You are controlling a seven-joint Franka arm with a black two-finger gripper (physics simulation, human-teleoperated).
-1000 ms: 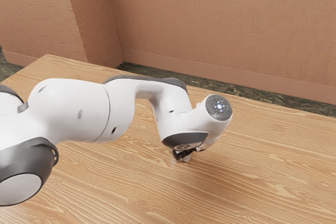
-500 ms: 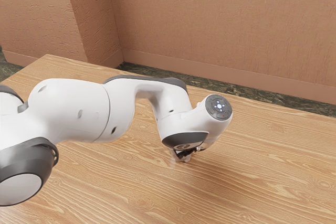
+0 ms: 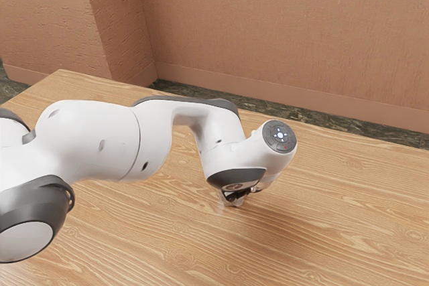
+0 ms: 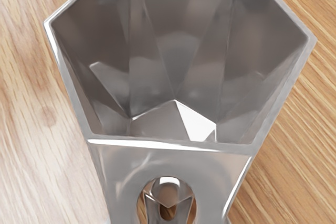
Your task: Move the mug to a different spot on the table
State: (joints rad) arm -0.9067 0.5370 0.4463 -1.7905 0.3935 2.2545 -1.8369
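Observation:
A silvery faceted mug [image 4: 173, 56] with a five-sided rim stands on the wooden table [image 4: 31, 145], directly under my hand in the wrist view. Its looped handle [image 4: 126, 192] lies at the side nearest the hand. In the exterior view my gripper [image 3: 234, 198] is low over the table [image 3: 335, 219], near its middle, pointing down. The white wrist covers the mug there, and only a dark tip of the gripper shows beneath the hand.
The table's far edge [image 3: 322, 125] runs along a dark floor strip below a brown wall [image 3: 301, 25]. The arm's white links [image 3: 100, 142] fill the exterior view's left. Bare wood lies to the exterior view's right of the hand.
The hand has shifted by only a hair toward the exterior view's right; otherwise nothing has visibly changed.

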